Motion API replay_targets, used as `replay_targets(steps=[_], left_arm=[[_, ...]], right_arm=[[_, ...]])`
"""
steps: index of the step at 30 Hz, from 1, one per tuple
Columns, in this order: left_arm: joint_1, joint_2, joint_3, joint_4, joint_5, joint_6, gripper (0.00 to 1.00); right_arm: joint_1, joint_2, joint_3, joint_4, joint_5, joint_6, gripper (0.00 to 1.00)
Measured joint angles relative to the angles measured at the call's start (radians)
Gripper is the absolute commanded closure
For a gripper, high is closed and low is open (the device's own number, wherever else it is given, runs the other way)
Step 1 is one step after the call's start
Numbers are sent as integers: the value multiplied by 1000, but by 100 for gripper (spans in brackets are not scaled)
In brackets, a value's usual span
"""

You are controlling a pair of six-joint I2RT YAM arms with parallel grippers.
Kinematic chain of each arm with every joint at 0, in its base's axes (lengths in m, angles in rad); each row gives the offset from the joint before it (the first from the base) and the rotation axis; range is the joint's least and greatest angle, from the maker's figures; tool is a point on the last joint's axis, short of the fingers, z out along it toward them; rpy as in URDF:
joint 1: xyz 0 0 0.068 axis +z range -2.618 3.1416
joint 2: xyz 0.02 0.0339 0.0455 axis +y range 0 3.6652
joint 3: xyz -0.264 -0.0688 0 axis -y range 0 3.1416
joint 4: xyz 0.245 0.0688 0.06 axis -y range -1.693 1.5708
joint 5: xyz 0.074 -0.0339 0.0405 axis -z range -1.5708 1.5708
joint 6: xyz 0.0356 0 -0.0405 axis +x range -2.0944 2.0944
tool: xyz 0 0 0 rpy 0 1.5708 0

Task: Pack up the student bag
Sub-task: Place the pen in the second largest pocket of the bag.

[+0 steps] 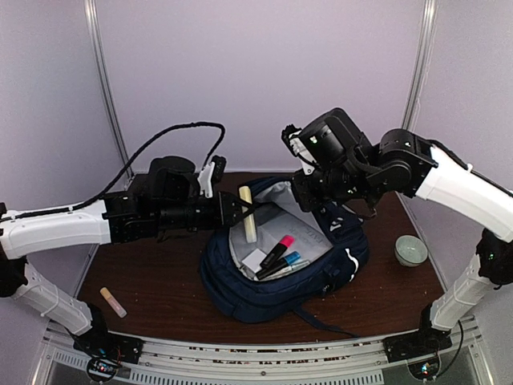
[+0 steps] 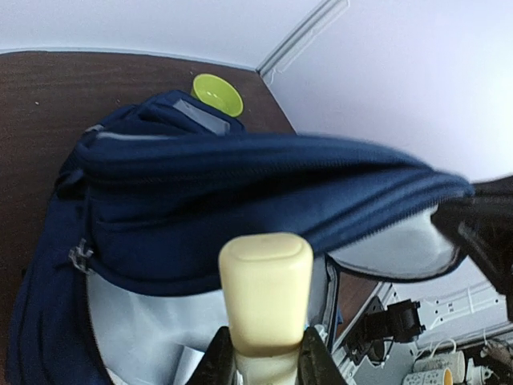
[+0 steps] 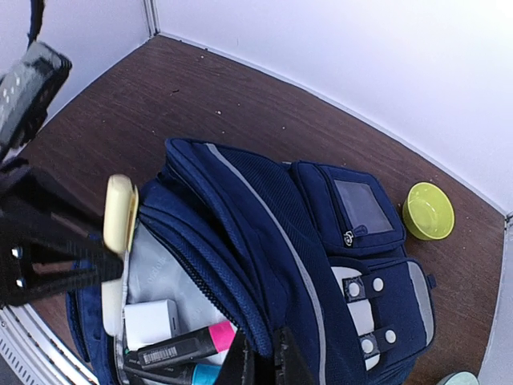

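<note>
From above: my left gripper clamps a cream tube over the open student bag. My right gripper pinches its rim, fingertips buried in fabric.

Left wrist: the tube's lower end is cut off.

Right wrist: my fingers are cropped, closed on navy fabric, with a pink-capped marker just left.

Student bag lies open mid-table. Markers and a small box lie inside it. Stick tilts over the bag's mouth, pinched in the left gripper. Right gripper pinches the bag's rim. Bowl sits right of the bag, tube near-left on the table.
</note>
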State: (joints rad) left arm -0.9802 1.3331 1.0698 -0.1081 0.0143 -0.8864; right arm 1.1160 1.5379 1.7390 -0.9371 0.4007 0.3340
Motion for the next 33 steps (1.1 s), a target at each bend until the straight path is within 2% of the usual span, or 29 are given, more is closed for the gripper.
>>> replay_targets(steps=[7,14,15,18,20,25,28,33], left_arm=[[-49,75,35,2,6,42,100],[-49,177,118,-6,-114,80,100],[-50,194,131,-6,-134,87,93],[-51,251,173,-12,-182,106,59],[-55,286,196,-25,-212,119,40],[-63,318,202,-48,-248,128,10],[-70,314,202,-59,-268,137,4],[-99,256,202,-156,-341,140,2]], right_arm=[[-23,13,37,-23,-15,-27,100],[-30,13,42,-24,-21,-40,100],[-31,13,42,-24,-22,-40,100],[-34,13,42,-24,-26,-40,100],[-35,13,42,-24,-28,-40,100],[-35,11,36,-18,-32,-39,100],[-35,11,34,-15,-34,-40,100],[-35,3,14,5,-42,-39,100]])
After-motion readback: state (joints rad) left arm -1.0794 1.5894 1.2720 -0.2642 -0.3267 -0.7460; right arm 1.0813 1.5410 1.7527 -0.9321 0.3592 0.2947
